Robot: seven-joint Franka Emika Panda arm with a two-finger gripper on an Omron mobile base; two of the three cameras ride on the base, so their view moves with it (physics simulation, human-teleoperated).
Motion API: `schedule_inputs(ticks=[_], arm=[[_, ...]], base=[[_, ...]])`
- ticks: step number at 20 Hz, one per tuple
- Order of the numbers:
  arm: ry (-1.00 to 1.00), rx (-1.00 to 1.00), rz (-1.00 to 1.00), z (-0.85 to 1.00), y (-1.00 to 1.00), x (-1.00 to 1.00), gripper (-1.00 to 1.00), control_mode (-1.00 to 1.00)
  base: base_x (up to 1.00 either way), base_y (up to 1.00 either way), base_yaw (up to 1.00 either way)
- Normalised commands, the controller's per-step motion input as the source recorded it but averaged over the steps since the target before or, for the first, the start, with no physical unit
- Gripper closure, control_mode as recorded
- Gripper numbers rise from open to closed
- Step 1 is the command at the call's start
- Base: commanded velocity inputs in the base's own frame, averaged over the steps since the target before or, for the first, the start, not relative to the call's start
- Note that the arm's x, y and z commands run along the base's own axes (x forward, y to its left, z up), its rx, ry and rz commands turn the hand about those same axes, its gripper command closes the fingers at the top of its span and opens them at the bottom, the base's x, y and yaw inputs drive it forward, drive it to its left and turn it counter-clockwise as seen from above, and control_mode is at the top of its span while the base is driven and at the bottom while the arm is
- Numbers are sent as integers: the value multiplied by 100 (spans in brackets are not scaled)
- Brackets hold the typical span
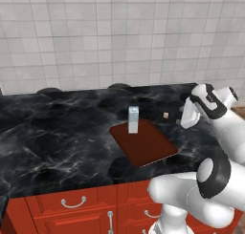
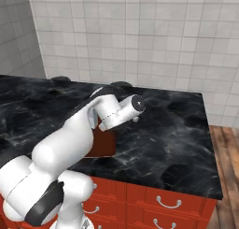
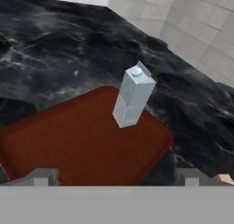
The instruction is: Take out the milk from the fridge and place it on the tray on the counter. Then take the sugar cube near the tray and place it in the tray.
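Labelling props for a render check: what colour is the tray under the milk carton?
Reddish-brown, a plain flat surface; the tray shows best in the hand view.

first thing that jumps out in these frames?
The milk stands upright near the back edge of the reddish-brown tray, bright against the black marble counter. Just past the tray's far right corner sits the tiny tan sugar cube, still on the counter. The gripper hangs open beside the cube, holding nothing.
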Motion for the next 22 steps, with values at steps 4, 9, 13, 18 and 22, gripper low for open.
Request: schedule_inputs(ticks=[4,9,13,18,22], arm=[[40,-6,-13,2,-14,0,-100,-100],[29,-12,-10,11,-16,0,-100,-100],[18,-14,-6,5,-12,0,-100,-100],[3,-18,-9,-21,-2,28,-100,-100],[-1,-11,-1,0,-2,9,-100,-100]], base=[[0,0,0],[0,0,0],[0,0,0],[0,0,0],[0,0,0]])
